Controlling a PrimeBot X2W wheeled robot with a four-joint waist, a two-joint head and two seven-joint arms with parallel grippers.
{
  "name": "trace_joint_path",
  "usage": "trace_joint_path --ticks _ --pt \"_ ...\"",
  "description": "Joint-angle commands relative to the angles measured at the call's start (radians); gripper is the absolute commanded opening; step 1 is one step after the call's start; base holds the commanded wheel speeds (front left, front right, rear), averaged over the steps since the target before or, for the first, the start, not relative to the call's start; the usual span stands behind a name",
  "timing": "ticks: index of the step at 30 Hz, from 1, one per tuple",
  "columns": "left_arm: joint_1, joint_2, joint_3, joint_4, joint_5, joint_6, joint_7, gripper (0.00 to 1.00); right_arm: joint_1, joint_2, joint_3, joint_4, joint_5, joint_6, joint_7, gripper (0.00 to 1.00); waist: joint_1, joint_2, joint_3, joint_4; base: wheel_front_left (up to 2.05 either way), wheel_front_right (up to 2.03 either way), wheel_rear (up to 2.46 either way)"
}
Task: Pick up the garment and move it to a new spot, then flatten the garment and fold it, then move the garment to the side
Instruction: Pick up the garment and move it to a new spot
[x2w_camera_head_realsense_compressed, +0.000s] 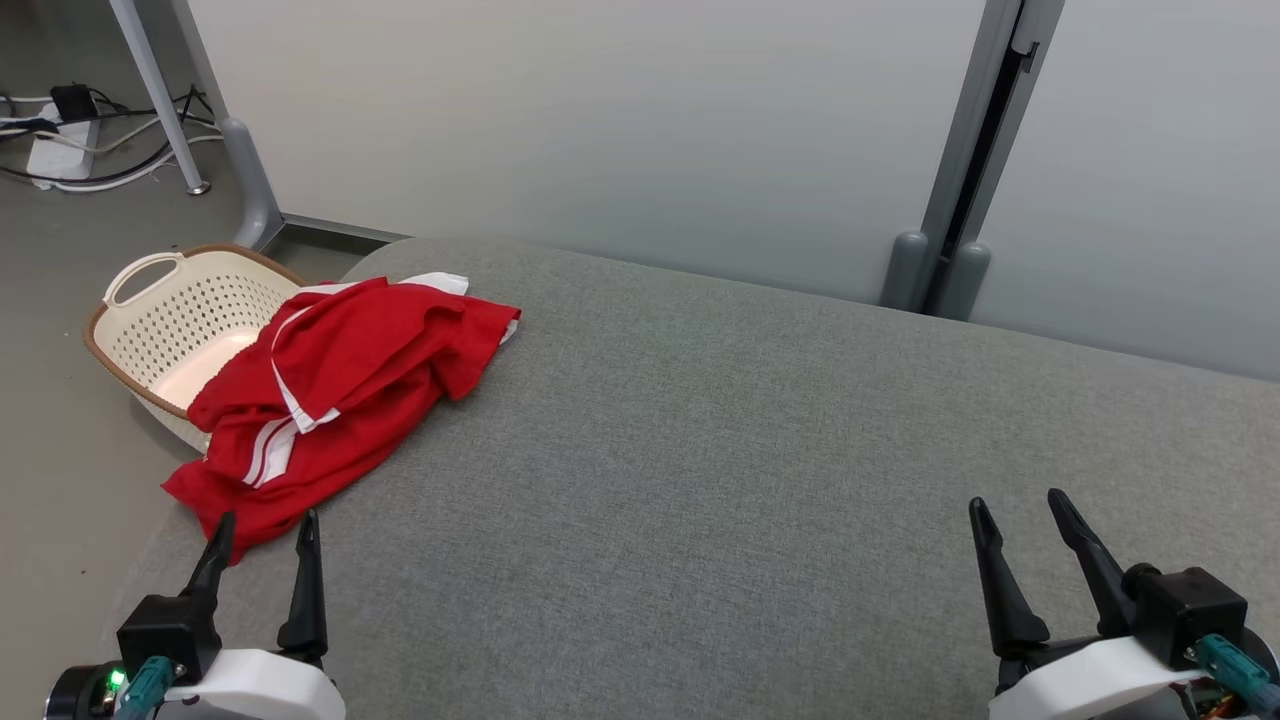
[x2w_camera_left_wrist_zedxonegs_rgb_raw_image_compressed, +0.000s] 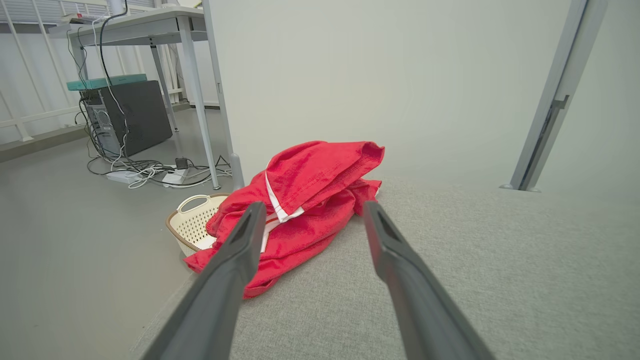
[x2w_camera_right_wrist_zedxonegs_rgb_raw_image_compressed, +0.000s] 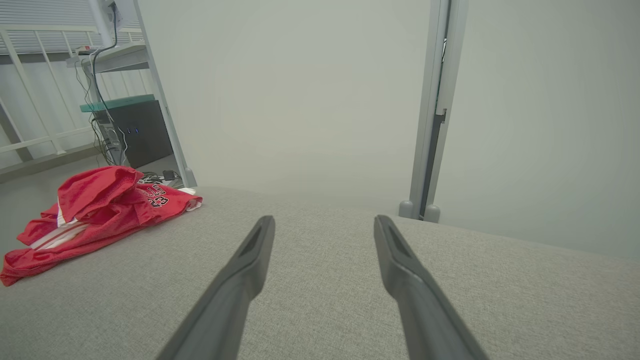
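Observation:
A crumpled red garment (x2w_camera_head_realsense_compressed: 345, 400) with white stripes lies at the far left edge of the grey padded table (x2w_camera_head_realsense_compressed: 760, 450), partly hanging over the edge. My left gripper (x2w_camera_head_realsense_compressed: 266, 526) stands open just short of its near hem, nothing between the fingers. In the left wrist view the garment (x2w_camera_left_wrist_zedxonegs_rgb_raw_image_compressed: 310, 200) sits straight ahead past the open left gripper (x2w_camera_left_wrist_zedxonegs_rgb_raw_image_compressed: 312, 207). My right gripper (x2w_camera_head_realsense_compressed: 1020, 505) is open at the lower right, far from the cloth. The right wrist view shows the garment (x2w_camera_right_wrist_zedxonegs_rgb_raw_image_compressed: 100, 212) off to the left, with the open right gripper (x2w_camera_right_wrist_zedxonegs_rgb_raw_image_compressed: 324, 222) over bare table.
A cream perforated laundry basket (x2w_camera_head_realsense_compressed: 175, 325) stands on the floor left of the table, partly under the garment. Grey partition panels (x2w_camera_head_realsense_compressed: 600, 130) with a post (x2w_camera_head_realsense_compressed: 955, 200) rise behind the table. A desk leg and cables (x2w_camera_head_realsense_compressed: 90, 130) lie at the far left.

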Motion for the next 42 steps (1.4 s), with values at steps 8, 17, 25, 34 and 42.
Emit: trace_joint_path --ticks 8,17,25,34,42 --pt "-0.099 0.012 -0.018 0.022 -0.005 -0.011 0.013 1.0 -0.043 -0.01 0.0 -0.031 -0.012 0.0 0.023 1.0 -0.0001 0.0 0.08 -0.044 0.0 0.0 0.0" --pt "-0.409 0.017 -0.024 0.206 -0.033 -0.058 0.018 1.0 -0.157 -0.029 -0.002 -0.095 -0.037 0.0 0.059 1.0 -0.0001 0.0 0.324 -0.132 0.0 0.0 0.0" --pt "-0.635 0.071 -0.02 0.479 -0.051 -0.098 0.029 1.0 -0.222 -0.033 -0.003 -0.106 -0.043 0.0 0.054 1.0 -0.0001 0.0 0.439 -0.181 0.0 0.0 0.0" --pt "-0.801 0.143 -0.033 0.778 -0.025 -0.076 0.041 1.0 -0.273 -0.026 0.008 -0.077 -0.039 0.0 0.03 1.0 -0.0001 0.0 0.494 -0.205 0.0 0.0 0.0" --pt "-0.821 0.174 -0.047 0.823 -0.006 -0.049 -0.013 0.0 -0.267 -0.019 -0.001 -0.041 -0.035 0.0 0.01 1.0 -0.0001 0.0 0.464 -0.195 0.0 0.0 0.0"
